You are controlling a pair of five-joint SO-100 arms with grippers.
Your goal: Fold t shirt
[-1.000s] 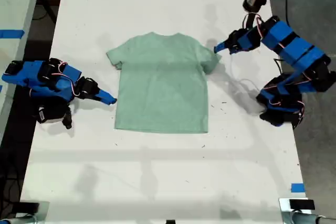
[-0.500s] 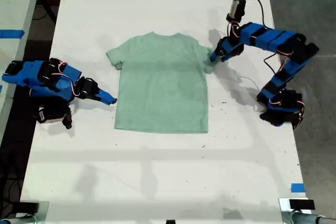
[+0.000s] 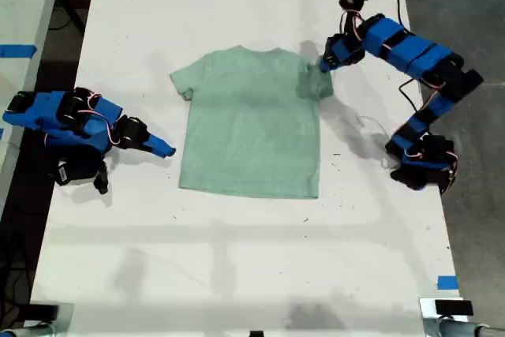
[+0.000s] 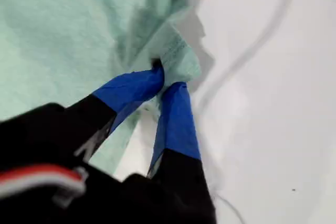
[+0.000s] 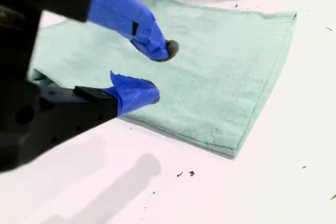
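Here, t shirt (image 3: 249, 120) flat on white desk (image 3: 237, 274), sleeve pinched in first end effector (image 4: 167, 80) at exterior view's right. Second end effector (image 5: 152, 72) agape beside hem. Shirt dragged rightward since earlier frame.

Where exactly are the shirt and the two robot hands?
t shirt (image 3: 248, 128), exterior view, chest middle.
My first hand (image 4: 165, 77), first wrist view, between fingertips pinching sleeve.
My second hand (image 5: 155, 74), second wrist view, between fingertips.

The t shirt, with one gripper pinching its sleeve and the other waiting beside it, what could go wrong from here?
My first gripper pinches only the sleeve edge of the t shirt, so the cloth could slip free, or the whole shirt could drag across the table rather than fold. My second gripper is open, holding nothing, so the far side is not anchored.
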